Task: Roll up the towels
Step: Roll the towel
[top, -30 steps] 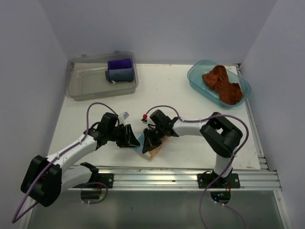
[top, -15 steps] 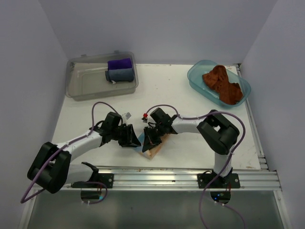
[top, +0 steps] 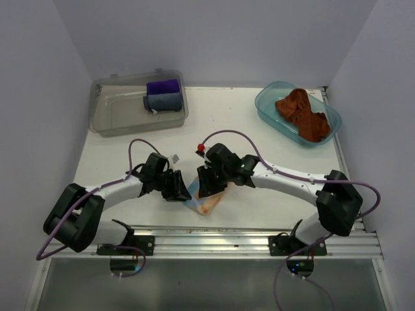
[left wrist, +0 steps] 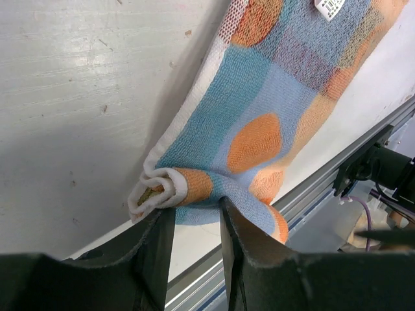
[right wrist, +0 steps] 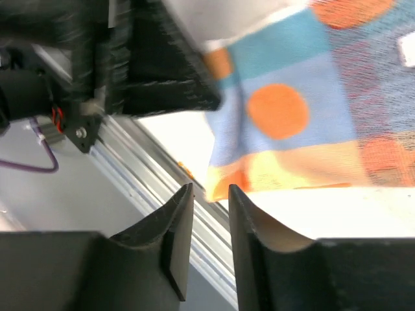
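Observation:
The patterned pale blue, orange and white towel [top: 205,203] lies near the table's front edge, between my two grippers. In the left wrist view its near end [left wrist: 165,188] is rolled up. My left gripper [left wrist: 194,207] is closed on that rolled end and the cloth bunches between its tips; it shows in the top view [top: 186,190]. My right gripper [right wrist: 209,188] stands just short of the towel's orange corner [right wrist: 227,184], with a narrow gap between its fingers and nothing in it. The rust-brown towel [top: 302,114] lies crumpled in the blue tub [top: 264,109] at the back right.
A clear box [top: 107,124] at the back left holds a purple cloth [top: 163,86] and a grey-blue cloth [top: 163,102], both rolled. The metal rail [top: 246,241] runs along the front edge, right in front of the towel. The two grippers nearly touch.
The right arm has stretched out, its elbow swinging right, and its gripper has drawn a little back from the towel. The left gripper stays at the towel's rolled end.

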### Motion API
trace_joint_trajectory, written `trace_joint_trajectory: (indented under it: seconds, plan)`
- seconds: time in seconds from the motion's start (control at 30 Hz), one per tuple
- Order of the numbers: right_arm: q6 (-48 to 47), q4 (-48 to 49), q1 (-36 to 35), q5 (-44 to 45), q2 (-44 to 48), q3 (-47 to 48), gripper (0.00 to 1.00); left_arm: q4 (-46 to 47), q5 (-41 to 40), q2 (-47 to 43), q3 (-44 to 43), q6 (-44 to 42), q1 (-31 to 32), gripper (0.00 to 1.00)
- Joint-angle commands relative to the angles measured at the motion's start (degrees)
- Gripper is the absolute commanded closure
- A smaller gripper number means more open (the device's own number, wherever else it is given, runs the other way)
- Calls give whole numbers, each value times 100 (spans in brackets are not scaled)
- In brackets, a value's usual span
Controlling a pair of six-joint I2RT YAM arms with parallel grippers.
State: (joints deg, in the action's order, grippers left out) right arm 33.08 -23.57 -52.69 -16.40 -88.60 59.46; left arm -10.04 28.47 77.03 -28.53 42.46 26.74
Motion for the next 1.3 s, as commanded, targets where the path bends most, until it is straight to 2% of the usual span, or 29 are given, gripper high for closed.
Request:
trace_joint_trajectory:
  seconds: [0.0, 0.07, 0.23, 0.4, 0.8, 1.03, 1.27]
  plan:
    - [-407, -753, -706, 1279, 36, 407, 73, 81, -193, 57, -117, -10, 6, 63]
    - [-521, -754, -909, 1376, -131, 513, 79, 81, -184, 66, -117, -1, 6, 63]
    - [-636, -702, -1305, 1430, -720, 760, 83, 64, -149, 119, -188, -9, 6, 63]
    - [-627, -815, -1297, 1806, -1045, 927, 86, -6, -149, 110, -266, -27, 6, 63]
    - [-583, -737, -1112, 2150, -993, 620, 89, -182, -122, 119, -495, -124, 6, 63]
    - [-645, -307, -840, 1975, -1098, 242, 91, -297, 62, -162, -662, -98, 6, 63]
    - [-619, -78, -822, 1851, -1134, 22, 92, 63, 212, -137, -680, 122, -2, 62]
